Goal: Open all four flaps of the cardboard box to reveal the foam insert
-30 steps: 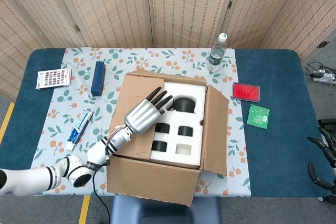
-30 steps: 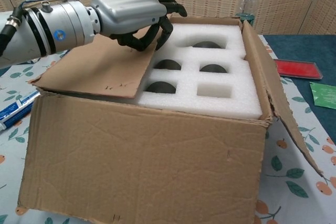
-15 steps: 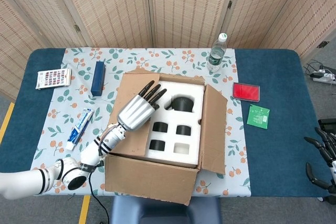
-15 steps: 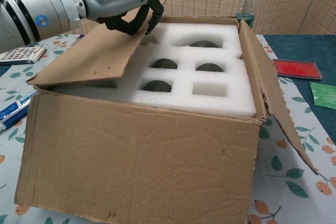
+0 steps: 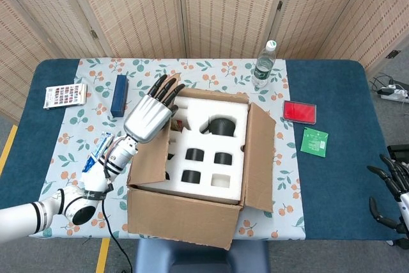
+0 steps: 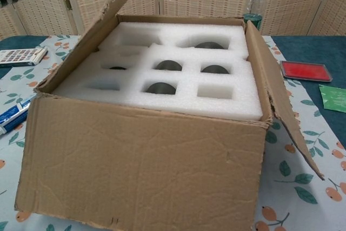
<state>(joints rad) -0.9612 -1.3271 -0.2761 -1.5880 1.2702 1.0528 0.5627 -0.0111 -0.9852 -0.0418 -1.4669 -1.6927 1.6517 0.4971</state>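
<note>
Brown cardboard box (image 5: 192,209) at table centre, white foam insert with dark round pockets (image 6: 178,74) almost fully bared. Left-side flap (image 5: 148,156) tilted up steeply, free edge running front to back under left hand (image 5: 148,118), fingers hooked over it; right hand (image 5: 390,190) far off, fingers apart, holding nothing. Against half a second back: flap raised higher, two more pockets uncovered.

Above the foam insert (image 5: 208,142) the way down is unobstructed. On the box's left, the raised left flap (image 5: 150,151) and the left hand (image 5: 150,116) on it block entry (fingers over its top edge). The right flap (image 5: 261,158) leans outward, narrowing the surface (image 5: 339,158) there. A bottle (image 5: 262,65) stands behind.
</note>
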